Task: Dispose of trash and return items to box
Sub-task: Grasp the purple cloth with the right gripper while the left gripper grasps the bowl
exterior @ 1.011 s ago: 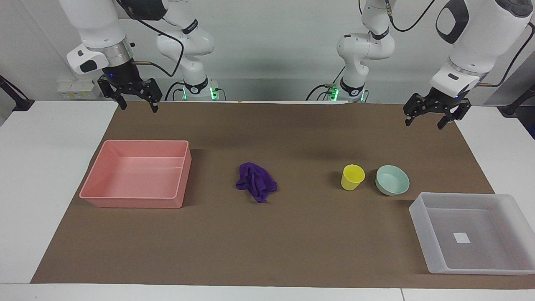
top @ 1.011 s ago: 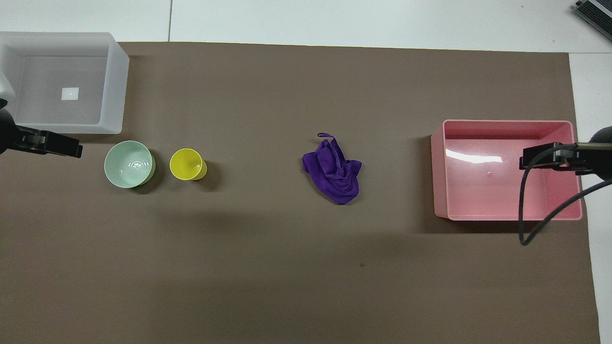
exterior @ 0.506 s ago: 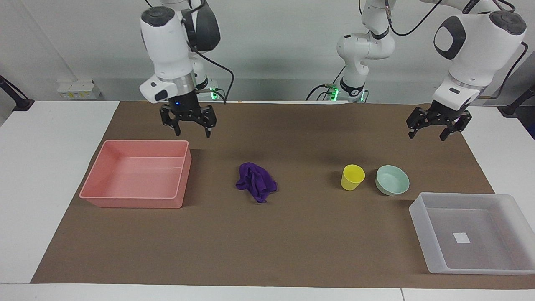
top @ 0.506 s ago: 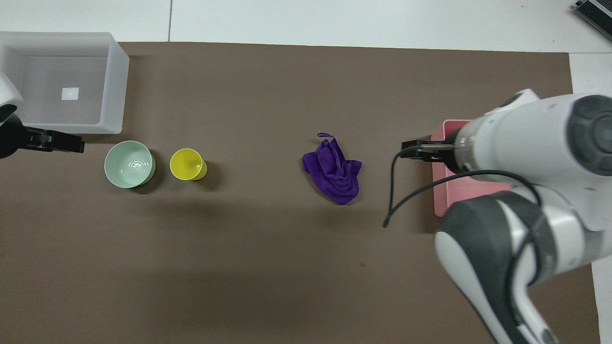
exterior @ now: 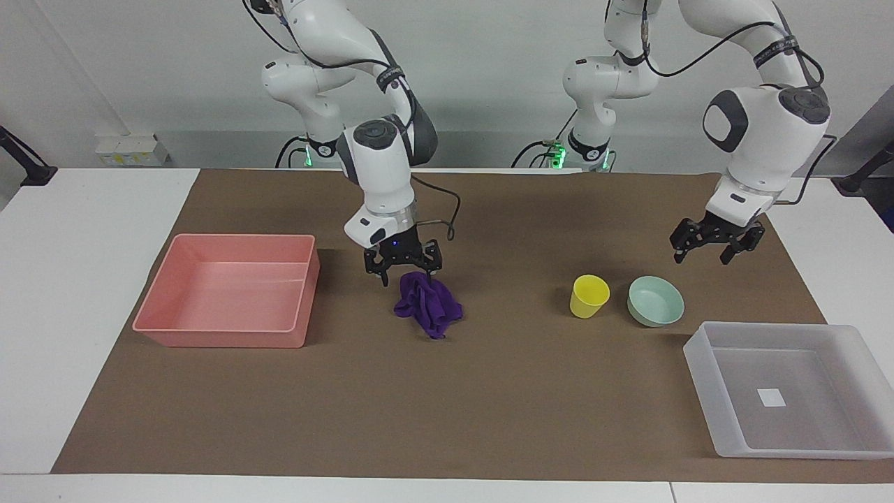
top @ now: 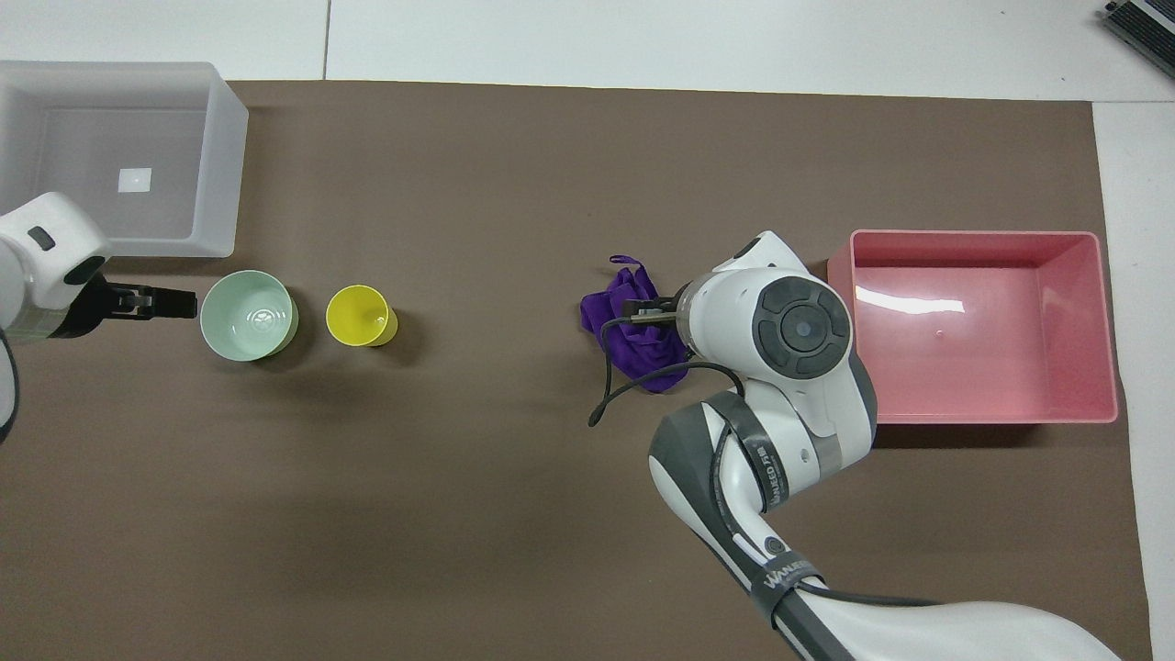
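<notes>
purple cloth [exterior: 427,304] | crumpled, no clear axis | right gripper [exterior: 403,274] over it, open

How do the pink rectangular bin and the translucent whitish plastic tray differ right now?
Colour: the pink rectangular bin is opaque, while the translucent whitish plastic tray lets its floor show through. Marking: the tray has a small white square label on its bottom; the bin's floor is plain. Position: the bin sits toward the right arm's end of the table, the tray toward the left arm's end and farther from the robots. Both are open-topped, upright and hold nothing.
</notes>
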You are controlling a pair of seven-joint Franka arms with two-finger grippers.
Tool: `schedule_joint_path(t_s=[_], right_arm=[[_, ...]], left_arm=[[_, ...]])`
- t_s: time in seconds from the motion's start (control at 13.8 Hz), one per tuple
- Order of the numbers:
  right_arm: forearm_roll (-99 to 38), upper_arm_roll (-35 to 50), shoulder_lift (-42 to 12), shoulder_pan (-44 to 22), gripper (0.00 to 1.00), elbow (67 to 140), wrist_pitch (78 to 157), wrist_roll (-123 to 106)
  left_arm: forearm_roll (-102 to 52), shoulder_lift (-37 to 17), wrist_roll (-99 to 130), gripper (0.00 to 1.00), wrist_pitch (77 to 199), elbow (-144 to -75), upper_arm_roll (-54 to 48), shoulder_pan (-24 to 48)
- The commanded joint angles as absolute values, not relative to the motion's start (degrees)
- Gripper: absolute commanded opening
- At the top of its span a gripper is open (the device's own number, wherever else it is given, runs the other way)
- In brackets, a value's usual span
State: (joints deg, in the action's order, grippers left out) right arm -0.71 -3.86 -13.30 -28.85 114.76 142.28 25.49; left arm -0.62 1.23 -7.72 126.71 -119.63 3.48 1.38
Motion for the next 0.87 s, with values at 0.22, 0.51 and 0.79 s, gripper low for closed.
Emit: schedule_joint_path(t_s=[0.22, 0.51, 0.79], right_arm=[[-0.7, -3.6, -20.5, -30.3, 1.00, 115.2, 151.5, 23.8], [-0.5, -3.6, -22.9, -30.4, 0.23, 114.2, 155.1, 21.7], [-0.9, -3.8, -20.0, -30.1, 0.00, 113.4, 146.2, 24.4]], left_arm=[[-4.7, -1.8, -7.6, 1.00, 138.1, -125.5, 3.0, 0.6], [-7.5, -6.8, -7.6, 1.00, 143.4, -125.7, 3.0, 0.4], [-9.9, -9.8, -7.6, 0.96, 145.0, -125.7, 3.0, 0.4]])
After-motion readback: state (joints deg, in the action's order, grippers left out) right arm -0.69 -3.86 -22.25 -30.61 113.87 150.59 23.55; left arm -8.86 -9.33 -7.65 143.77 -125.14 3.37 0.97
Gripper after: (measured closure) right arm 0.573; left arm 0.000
